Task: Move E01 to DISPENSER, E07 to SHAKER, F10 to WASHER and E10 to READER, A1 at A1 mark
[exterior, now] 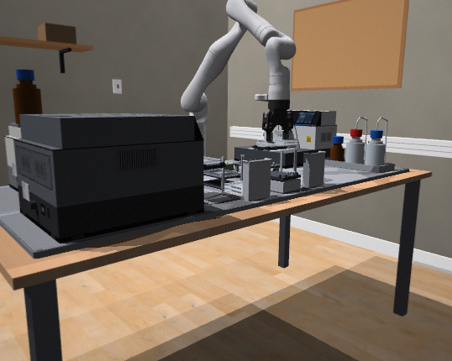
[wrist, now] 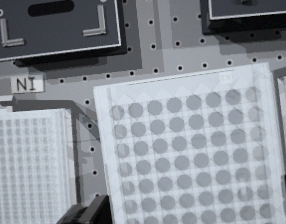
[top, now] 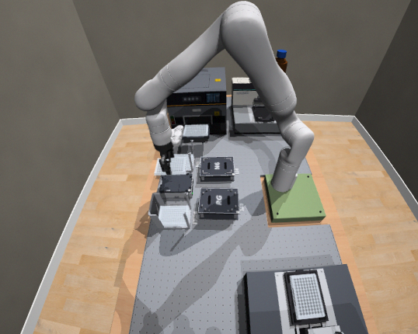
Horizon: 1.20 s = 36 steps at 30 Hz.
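My gripper [top: 166,166] [exterior: 277,136] [wrist: 196,204] is shut across the long sides of a clear 96-well plate [top: 179,165] [exterior: 275,145] [wrist: 194,150]. Its label cannot be read. The plate hangs level a little above the dark shaker station [top: 175,184] [exterior: 285,180]. It sits to one side of nests N6 [top: 217,167] [wrist: 54,30] and RG [top: 218,201] [wrist: 249,7]. In the wrist view a lower plate [wrist: 29,165] lies to the left by the IN label [wrist: 26,83]. Another plate [top: 196,131] sits on the tray of the dark instrument [top: 196,97] [exterior: 107,168]. A further plate [top: 306,297] sits on the front machine.
A walled rack [top: 154,207] [exterior: 313,168] holding a plate [top: 173,217] stands just in front of the shaker. Another rack wall [exterior: 256,178] stands behind it. A second instrument [top: 255,113] at the back right has a dark bare nest. Capped bottles [exterior: 364,147] stand at the far deck edge.
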Each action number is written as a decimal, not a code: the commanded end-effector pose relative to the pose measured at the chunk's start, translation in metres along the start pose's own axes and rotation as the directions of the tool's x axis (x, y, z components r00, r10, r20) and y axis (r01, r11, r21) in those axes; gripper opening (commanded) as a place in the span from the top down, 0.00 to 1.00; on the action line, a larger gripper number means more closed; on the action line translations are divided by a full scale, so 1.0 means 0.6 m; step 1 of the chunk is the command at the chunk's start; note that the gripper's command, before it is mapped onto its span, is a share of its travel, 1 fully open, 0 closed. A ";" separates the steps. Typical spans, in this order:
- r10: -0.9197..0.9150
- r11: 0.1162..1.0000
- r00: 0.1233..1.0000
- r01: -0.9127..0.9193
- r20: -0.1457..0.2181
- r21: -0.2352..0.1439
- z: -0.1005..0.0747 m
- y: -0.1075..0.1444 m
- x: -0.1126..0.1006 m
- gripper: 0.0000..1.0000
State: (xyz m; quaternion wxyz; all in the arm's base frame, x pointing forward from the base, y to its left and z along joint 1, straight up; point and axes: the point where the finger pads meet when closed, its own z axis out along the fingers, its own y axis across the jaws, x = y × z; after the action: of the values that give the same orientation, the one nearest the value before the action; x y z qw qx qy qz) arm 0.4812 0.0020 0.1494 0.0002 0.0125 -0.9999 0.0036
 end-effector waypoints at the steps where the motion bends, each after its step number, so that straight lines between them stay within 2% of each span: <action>1: 0.000 1.000 1.000 0.000 0.002 0.000 0.001 0.000 -0.001 0.06; 36: 0.000 1.000 1.000 0.000 0.002 0.000 0.070 0.000 -0.001 0.06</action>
State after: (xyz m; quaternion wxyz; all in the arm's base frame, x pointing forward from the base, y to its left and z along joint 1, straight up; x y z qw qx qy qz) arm 0.4813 0.0017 0.1083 0.0000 0.0124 -0.9999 0.0035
